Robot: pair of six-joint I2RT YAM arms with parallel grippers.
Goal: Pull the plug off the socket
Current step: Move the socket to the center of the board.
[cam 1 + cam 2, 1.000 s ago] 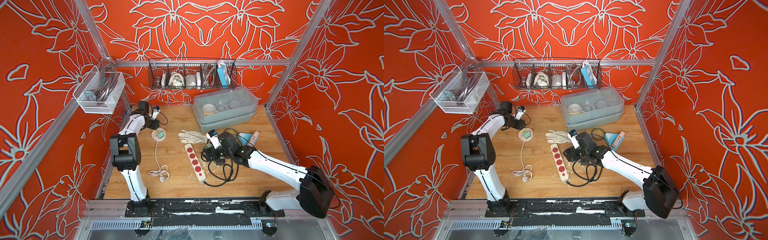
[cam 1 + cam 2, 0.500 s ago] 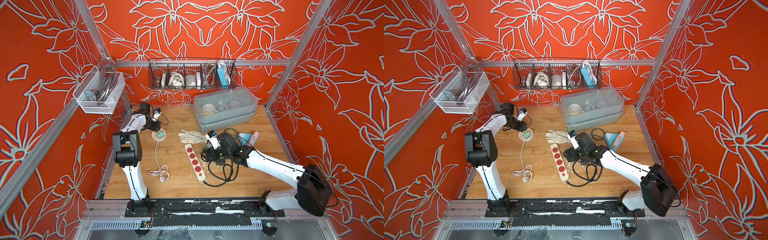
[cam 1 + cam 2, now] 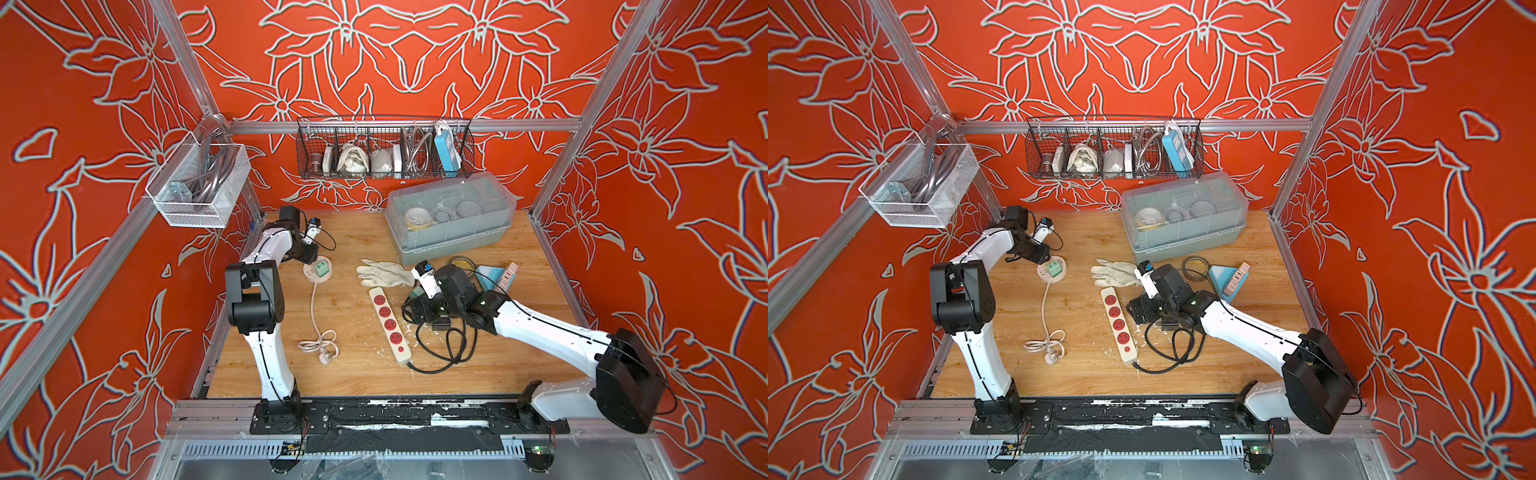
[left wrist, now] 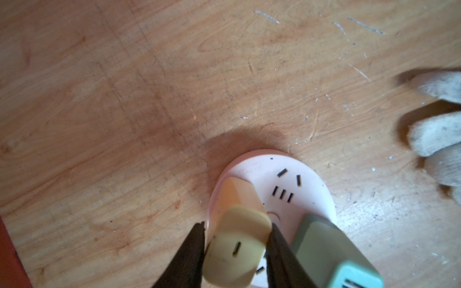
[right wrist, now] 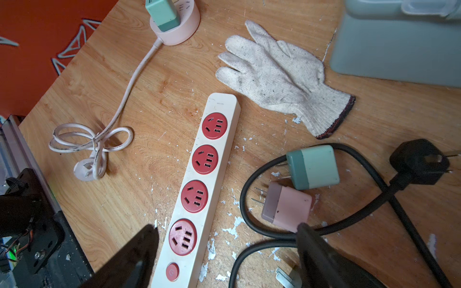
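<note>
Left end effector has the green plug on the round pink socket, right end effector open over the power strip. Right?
Wrong plug. In the left wrist view the left end effector grips the yellow plug on the round pink socket; the green plug stands beside it. The right end effector is open over the power strip: correct.

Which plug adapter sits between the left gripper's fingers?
The yellow-and-orange adapter on the round pink socket: the left gripper clamps its sides, while the green adapter beside it stands untouched.

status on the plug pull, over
Left gripper shut on yellow-and-peach block plug, seated in round pink socket. Right gripper open, holding nothing. Green block plug close beside one jaw.
</note>
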